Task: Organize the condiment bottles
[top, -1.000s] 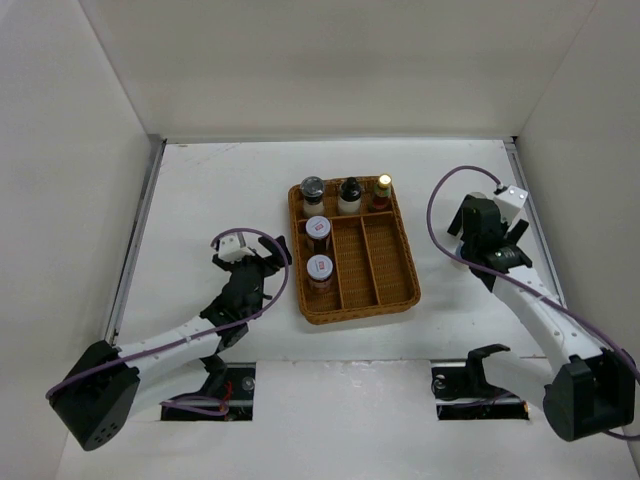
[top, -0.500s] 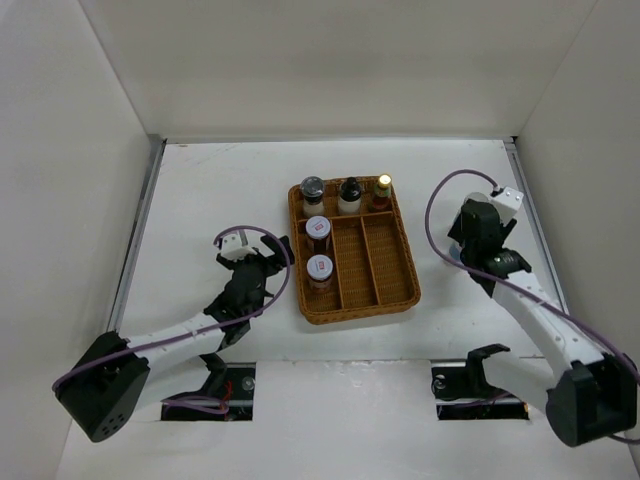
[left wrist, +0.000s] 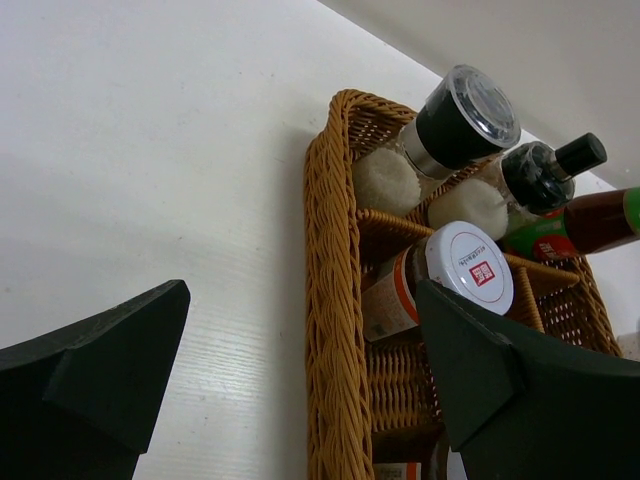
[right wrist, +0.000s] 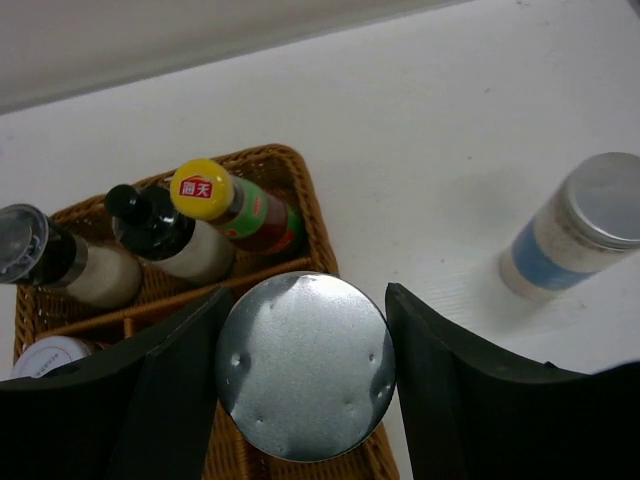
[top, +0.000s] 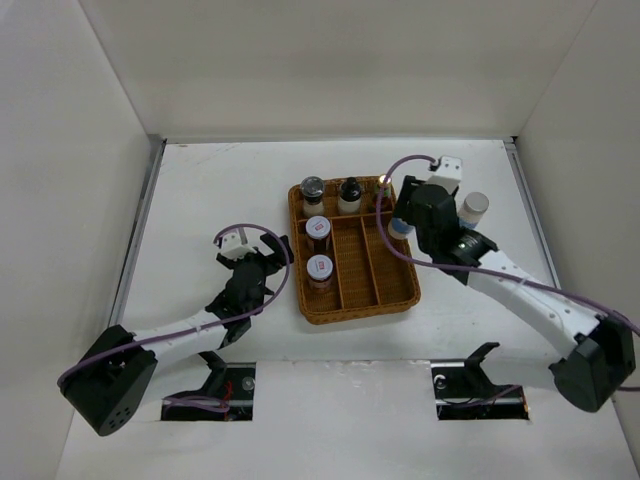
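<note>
The brown wicker tray (top: 400, 290) holds the grey-lidded shaker (top: 312, 188), the black-capped bottle (top: 349, 190) and the yellow-capped red-sauce bottle (top: 383, 184) along its far end. Two short red-labelled jars (top: 318, 230) (top: 320, 268) stand in its left lane. My right gripper (top: 404, 226) is shut on a white-blue canister with a silver lid (right wrist: 305, 380), held over the tray's right lane near the far end. The second canister (top: 474, 210) stands on the table right of the tray; it also shows in the right wrist view (right wrist: 580, 225). My left gripper (top: 250, 263) is open and empty, left of the tray.
In the left wrist view the tray's braided rim (left wrist: 330, 300) runs between my open fingers, with the shaker (left wrist: 455, 120) and a jar (left wrist: 450, 275) beyond it. White walls enclose the table on three sides. Two dark cutouts lie at the near edge (top: 225, 385).
My right arm has swung left from the table's right side, carrying one canister to above the tray. The other canister is now uncovered on the table. The left arm has barely moved.
</note>
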### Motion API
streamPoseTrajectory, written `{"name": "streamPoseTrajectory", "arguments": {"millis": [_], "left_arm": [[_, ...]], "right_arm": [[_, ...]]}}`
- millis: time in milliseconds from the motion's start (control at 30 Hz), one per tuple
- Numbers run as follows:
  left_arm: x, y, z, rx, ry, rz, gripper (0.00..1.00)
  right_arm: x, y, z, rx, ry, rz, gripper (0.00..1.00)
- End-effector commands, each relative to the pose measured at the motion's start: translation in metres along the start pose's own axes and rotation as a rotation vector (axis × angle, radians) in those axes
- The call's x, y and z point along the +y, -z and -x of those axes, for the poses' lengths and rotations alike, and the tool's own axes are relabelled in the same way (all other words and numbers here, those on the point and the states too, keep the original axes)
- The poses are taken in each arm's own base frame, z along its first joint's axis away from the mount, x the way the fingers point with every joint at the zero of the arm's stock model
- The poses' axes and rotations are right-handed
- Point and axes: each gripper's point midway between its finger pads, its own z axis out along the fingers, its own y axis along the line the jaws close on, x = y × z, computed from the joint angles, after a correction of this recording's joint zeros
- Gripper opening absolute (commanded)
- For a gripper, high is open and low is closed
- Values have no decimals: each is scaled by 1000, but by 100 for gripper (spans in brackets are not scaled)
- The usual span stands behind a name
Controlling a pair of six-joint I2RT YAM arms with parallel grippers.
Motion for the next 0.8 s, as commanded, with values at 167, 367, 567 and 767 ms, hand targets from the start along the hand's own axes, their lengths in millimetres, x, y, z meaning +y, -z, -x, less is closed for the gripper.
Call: {"name": "streamPoseTrajectory", "arguments": {"millis": [167, 367, 567, 767], "left_arm": [[-8, -1, 11, -35, 54, -32, 100], [-8, -2, 8, -25, 51, -33, 100], [-8, -2, 8, -22, 52, -38, 100], [-12, -3, 6, -11, 52, -49, 100]], "right_arm": [[61, -29, 29, -91, -47, 127, 47], [69, -49, -2, -50, -11, 125, 48], [71, -50, -32, -4, 16, 124, 49], [69, -49, -50, 26, 36, 117, 57]]}}
